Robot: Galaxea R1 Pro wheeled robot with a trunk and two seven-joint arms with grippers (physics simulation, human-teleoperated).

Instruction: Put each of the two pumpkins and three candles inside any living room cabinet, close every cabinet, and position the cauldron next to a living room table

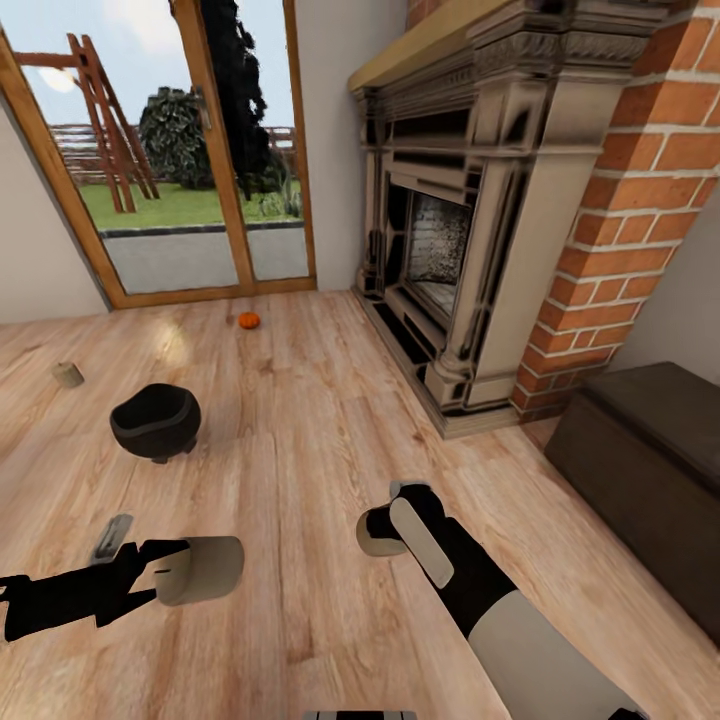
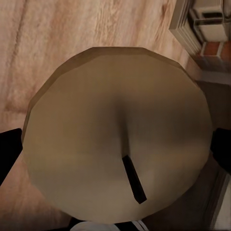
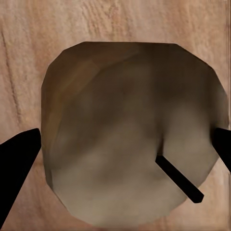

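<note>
My left gripper [image 1: 160, 572] is shut on a squat whitish candle [image 1: 205, 570] held low over the floor; its wick end [image 2: 115, 139] sits between the dark fingers [image 2: 9, 154]. My right gripper [image 1: 385, 522] is shut on a second candle [image 1: 375, 532], and its top [image 3: 130, 139] is flanked by black fingertips [image 3: 17, 163]. A third candle [image 1: 67, 375] stands on the floor at far left. The black cauldron [image 1: 155, 420] sits ahead of my left arm. A small orange pumpkin [image 1: 249, 320] lies near the glass door. The dark-brown cabinet [image 1: 650, 460] is at right. The table is out of view.
A large fireplace [image 1: 450, 240] with a brick chimney [image 1: 640, 220] stands ahead on the right, its hearth reaching onto the wooden floor [image 1: 300, 420]. A wood-framed glass door [image 1: 190, 150] fills the far wall. Open floor lies between the cauldron and the fireplace.
</note>
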